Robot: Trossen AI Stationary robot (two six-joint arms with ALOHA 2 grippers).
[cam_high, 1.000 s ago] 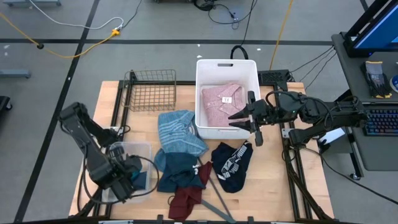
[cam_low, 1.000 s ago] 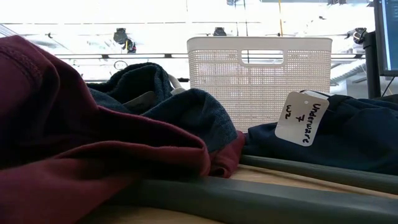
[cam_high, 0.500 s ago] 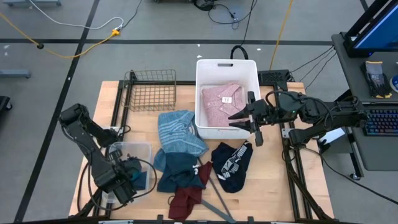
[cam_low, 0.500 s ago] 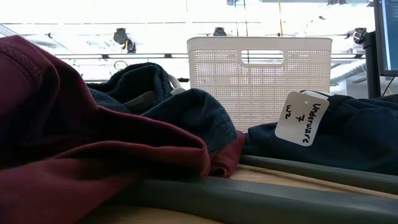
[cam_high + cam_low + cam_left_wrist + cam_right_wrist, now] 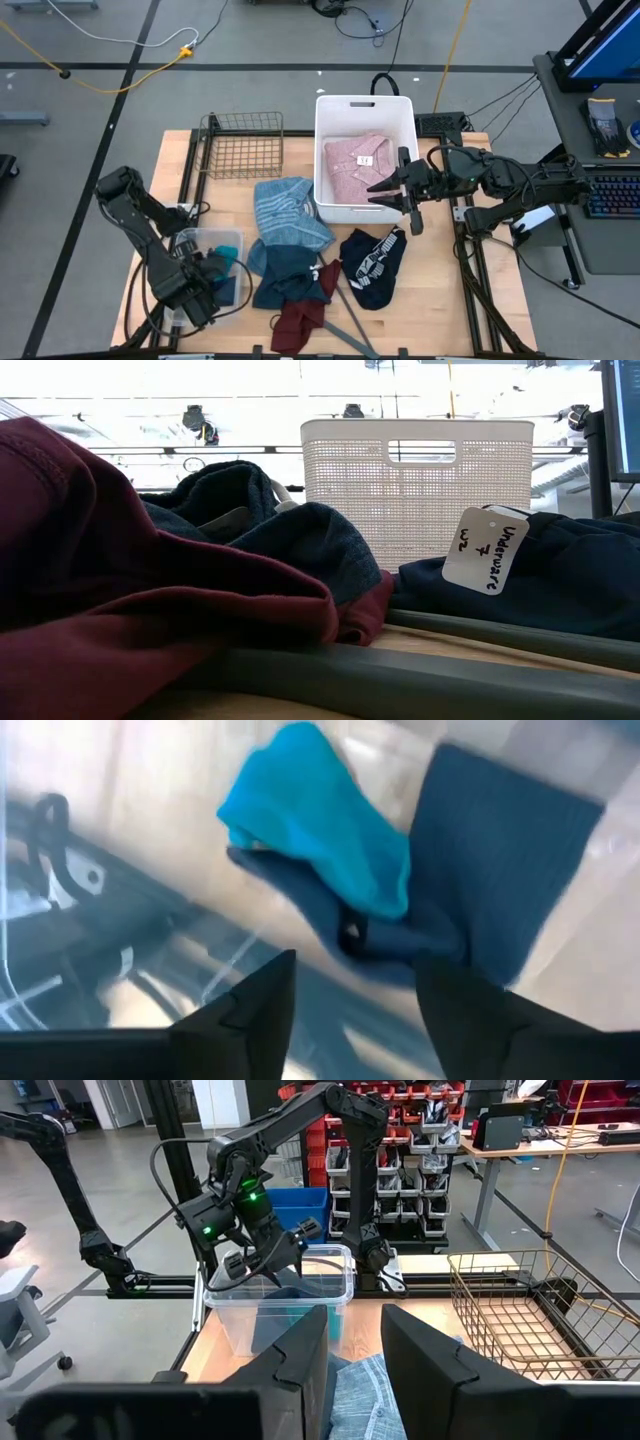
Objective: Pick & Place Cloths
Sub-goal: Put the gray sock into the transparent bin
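Two soft pieces, teal and blue, we note in the clear tub near the front-left corner; left gripper parted, right gripper parted over the perforated white bin.

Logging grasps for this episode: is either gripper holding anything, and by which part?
Neither. Left gripper is open over the teal piece and blue piece; right gripper is open, empty.

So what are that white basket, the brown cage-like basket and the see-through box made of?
The white basket looks like matte molded plastic, its walls a fine perforated grid. The wire basket seems thin metal rod with a dull bronze finish. The clear box is probably glossy transparent plastic, since the table shows through it.
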